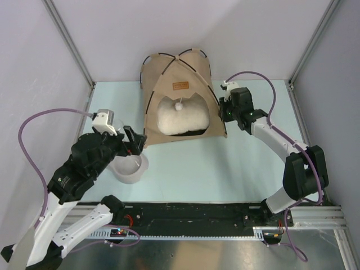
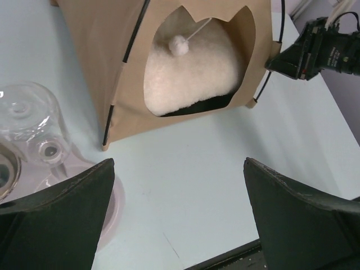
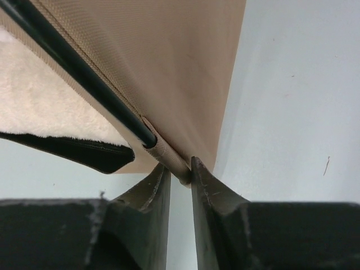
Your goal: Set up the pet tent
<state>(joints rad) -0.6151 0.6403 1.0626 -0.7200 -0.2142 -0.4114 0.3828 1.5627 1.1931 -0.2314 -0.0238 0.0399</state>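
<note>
The left gripper (image 1: 131, 143) hangs over the table (image 1: 236, 169) at about 8 o'clock from the tent (image 1: 179, 76). Its fingers (image 2: 62, 225) are spread wide and released, holding nothing. In the left wrist view only bare table shows between them. Just below that gripper in the top view, at roughly 7 o'clock from the tent, a clear bowl (image 1: 130, 169) stands on the table, apart from the tent's left front corner. The tent stands upright at the 12 o'clock end of the table, close to the back wall. It is tan, with thin black poles crossing at its top and a small brown label (image 1: 181, 85) above the doorway. The cat-head-shaped doorway faces 6 o'clock, towards the arms. A cream fluffy pillow (image 1: 181, 119) fills the doorway, and a white pompom (image 1: 180, 104) dangles on a thread in front of the pillow. A strip of black lining shows under the pillow. At 3 o'clock from the tent, the right gripper (image 1: 226, 111) meets the tent's right side. In the right wrist view its fingers (image 3: 209, 194) are drawn nearly together. Between their tips they pinch the end of the tan sleeve (image 3: 167, 159) where a black pole (image 3: 84, 79) ends, so they are grasping the tent.
</note>
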